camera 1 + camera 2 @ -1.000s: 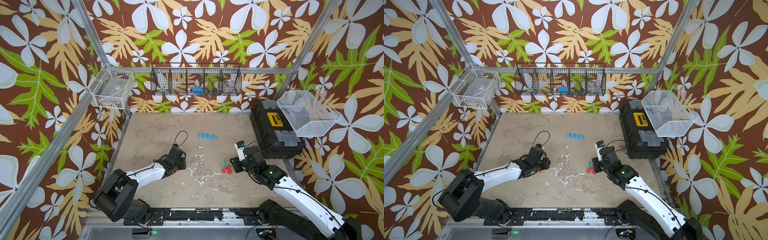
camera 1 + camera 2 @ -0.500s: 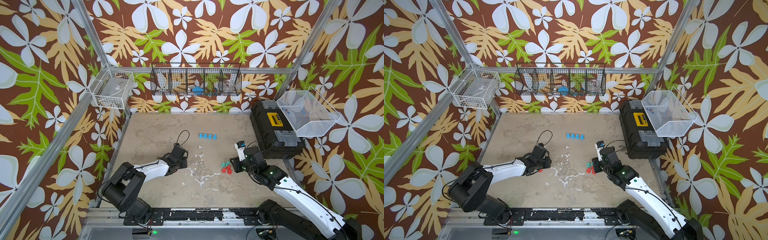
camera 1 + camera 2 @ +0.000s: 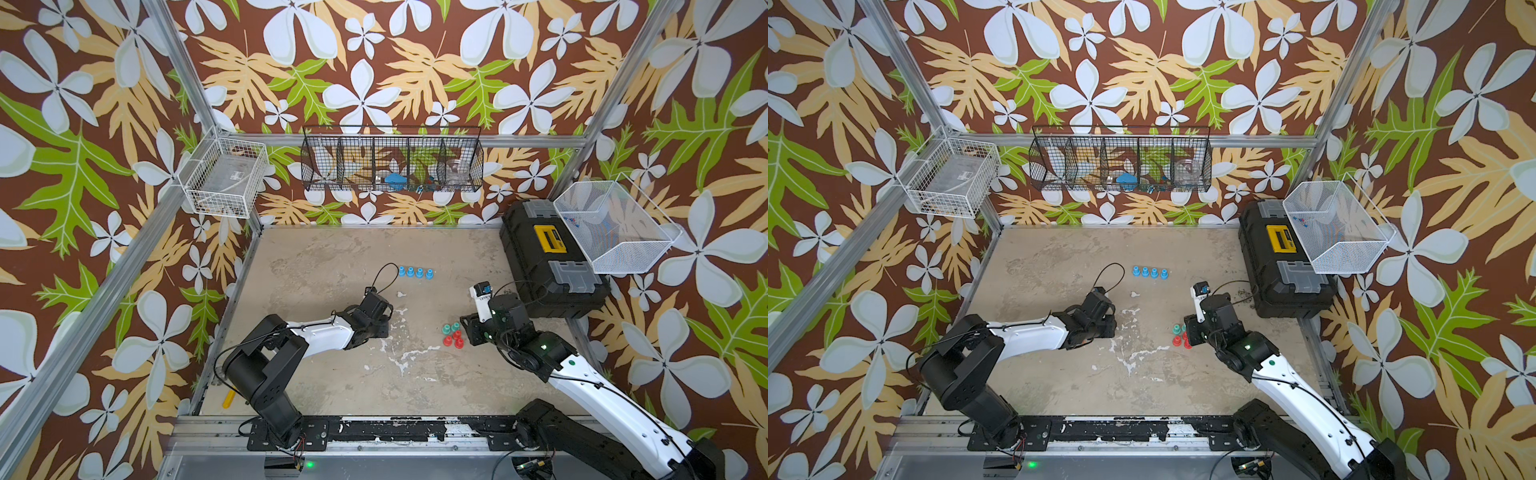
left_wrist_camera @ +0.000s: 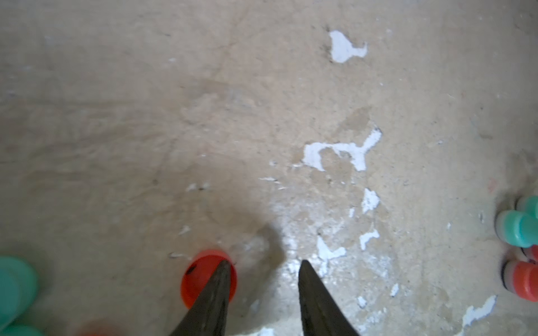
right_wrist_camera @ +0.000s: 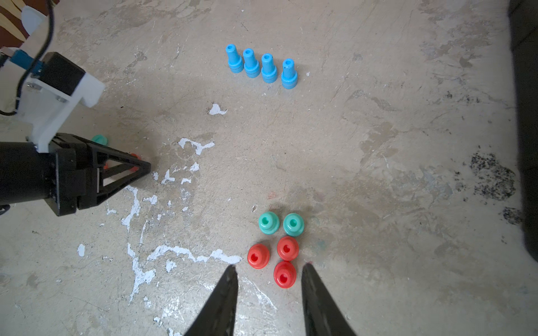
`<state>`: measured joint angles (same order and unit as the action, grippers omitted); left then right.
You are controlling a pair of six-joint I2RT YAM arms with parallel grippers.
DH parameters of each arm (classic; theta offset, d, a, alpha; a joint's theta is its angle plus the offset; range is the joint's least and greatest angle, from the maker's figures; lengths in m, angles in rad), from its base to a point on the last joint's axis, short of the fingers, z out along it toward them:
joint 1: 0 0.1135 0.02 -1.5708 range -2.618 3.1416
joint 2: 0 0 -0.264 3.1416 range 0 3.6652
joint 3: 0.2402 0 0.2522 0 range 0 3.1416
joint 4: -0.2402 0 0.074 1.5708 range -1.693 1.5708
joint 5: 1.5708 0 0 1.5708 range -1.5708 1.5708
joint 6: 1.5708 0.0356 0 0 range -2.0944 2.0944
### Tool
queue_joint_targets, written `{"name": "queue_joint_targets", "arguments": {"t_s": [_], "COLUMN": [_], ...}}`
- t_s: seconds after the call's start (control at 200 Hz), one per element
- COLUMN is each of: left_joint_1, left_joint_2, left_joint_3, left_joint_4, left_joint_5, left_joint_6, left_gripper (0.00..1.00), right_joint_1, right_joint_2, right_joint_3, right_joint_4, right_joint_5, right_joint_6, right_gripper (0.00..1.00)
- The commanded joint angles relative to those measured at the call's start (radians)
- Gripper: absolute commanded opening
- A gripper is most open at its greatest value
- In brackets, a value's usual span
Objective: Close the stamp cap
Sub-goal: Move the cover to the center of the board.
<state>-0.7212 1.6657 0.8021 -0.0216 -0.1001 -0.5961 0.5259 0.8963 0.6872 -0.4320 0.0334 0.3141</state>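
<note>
Caps of teal plastic are seen near the red round plastic stamp cap, laid flat on the scuffed beige table, hollow seemingly upward. The left gripper is parted, one tip over that cap, nothing clasped. Four blue peg-shaped stamps are stood upright in a row. Red and teal knobbed stamps are clustered upright at the right gripper, likewise parted and empty. A black plastic toolbox is placed rightmost.
</note>
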Motion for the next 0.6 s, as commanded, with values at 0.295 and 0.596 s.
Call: {"name": "queue_joint_targets", "arguments": {"t_s": [0.295, 0.596], "left_joint_1": [-0.129, -0.129], "left_joint_2": [0.058, -0.039], "left_joint_3": [0.104, 0.108], "left_joint_4": [-0.044, -0.093], "left_joint_5": [0.019, -0.005], "left_joint_6": [-0.021, -0.007], "left_gripper": [0.41, 0.4], "right_joint_1": [0.001, 0.001], "right_joint_2": [-0.01, -0.002], "right_joint_3": [-0.001, -0.001], "right_joint_4": [0.016, 0.012], "right_joint_5": [0.007, 0.013], "right_joint_6": [0.01, 0.009], "right_gripper": [0.38, 0.38]}}
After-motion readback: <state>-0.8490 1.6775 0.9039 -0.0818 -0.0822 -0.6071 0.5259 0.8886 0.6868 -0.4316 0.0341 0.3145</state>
